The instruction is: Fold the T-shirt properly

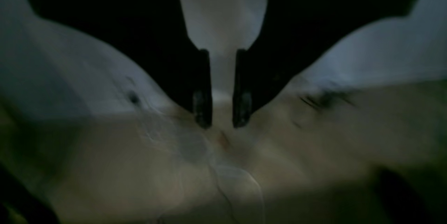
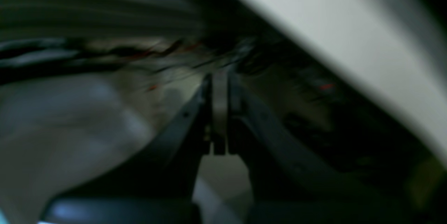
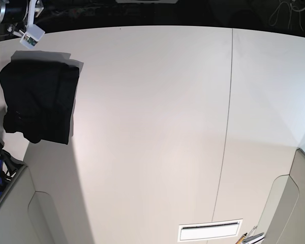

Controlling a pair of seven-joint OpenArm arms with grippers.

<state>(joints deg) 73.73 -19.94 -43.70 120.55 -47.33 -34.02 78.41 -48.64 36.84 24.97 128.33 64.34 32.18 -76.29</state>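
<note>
- Across the base view spreads the white table (image 3: 152, 127), with a thin seam running top to bottom right of centre.
- At the table's far left corner lies the T-shirt (image 3: 39, 101), black and folded into a rough rectangle, one edge reaching the table's left side; a paler grey sheet shows under its top and right edges.
- Just beyond the shirt's top corner, the right arm's small white camera housing shows at the edge of the picture.
- Near the bottom edge, right of centre, a white label (image 3: 209, 231) with a dark slot lies flat on the table.
- Only the right arm shows in the base view, and the shirt is touched by nothing there.
- The left hand (image 1: 222, 112) appears in its own wrist view: two dark fingers (image 1: 203, 107) stand narrowly apart with a pale gap between them and nothing gripped. The surroundings are blurred, pale above and tan below.
- The right hand (image 2: 220, 112) appears in its wrist view, heavily blurred; its fingers sit closed together, and I see nothing held. Red and black wires smear across the background.
</note>
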